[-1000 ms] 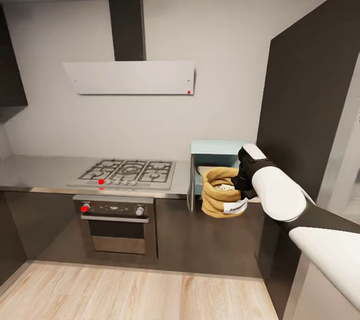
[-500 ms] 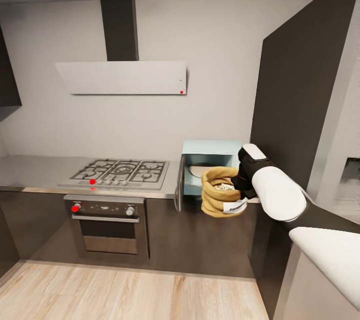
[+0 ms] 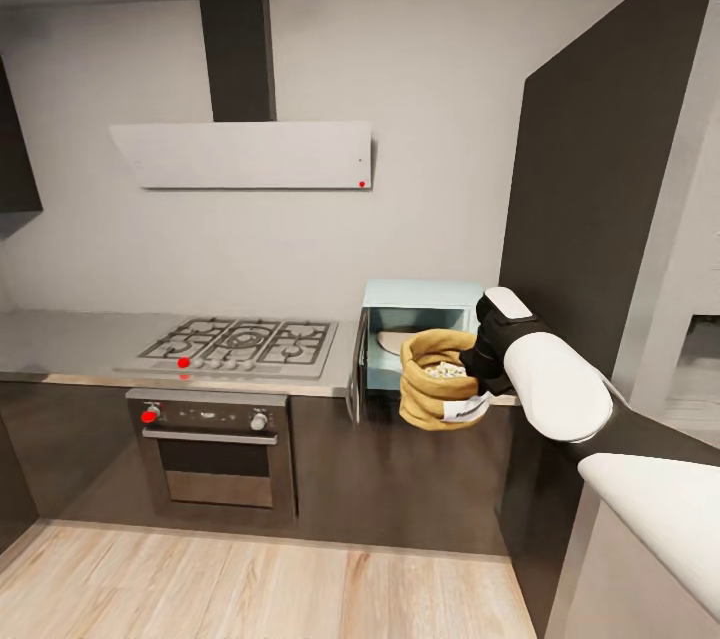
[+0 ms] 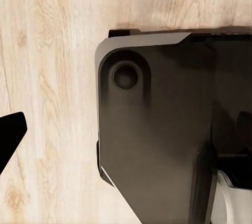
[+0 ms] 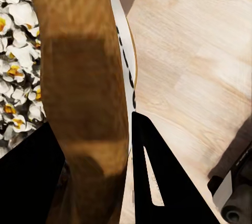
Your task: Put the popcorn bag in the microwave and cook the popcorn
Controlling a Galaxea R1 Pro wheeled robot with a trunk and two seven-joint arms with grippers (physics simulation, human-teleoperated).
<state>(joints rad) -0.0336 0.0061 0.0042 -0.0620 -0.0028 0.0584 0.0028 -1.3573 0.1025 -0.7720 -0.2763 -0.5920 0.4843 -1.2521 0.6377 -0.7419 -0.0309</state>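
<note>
The tan popcorn bag [image 3: 432,389] hangs in the air just in front of the open mint-blue microwave [image 3: 420,295], with my right gripper [image 3: 478,369] shut on its rolled rim. White popcorn [image 3: 446,371] fills the sack. The microwave door [image 3: 353,377] is swung out to the left, showing a pale plate inside. In the right wrist view the black fingers [image 5: 157,182] clamp the brown bag wall [image 5: 84,77], with popcorn [image 5: 16,82] on one side and the white label [image 5: 124,71] on the other. One dark fingertip [image 4: 8,134] of the left gripper shows over the wooden floor.
The grey countertop [image 3: 70,339] runs left with a gas hob [image 3: 245,341] set in it, a steel oven [image 3: 215,449] below and a range hood [image 3: 240,154] above. A tall dark cabinet [image 3: 590,219] stands right of the microwave. The robot's dark base [image 4: 157,129] rests on the floor.
The camera swung right, shifting the kitchen left in view. My right gripper has lifted the bag a little and brought it slightly left, nearer the microwave opening.
</note>
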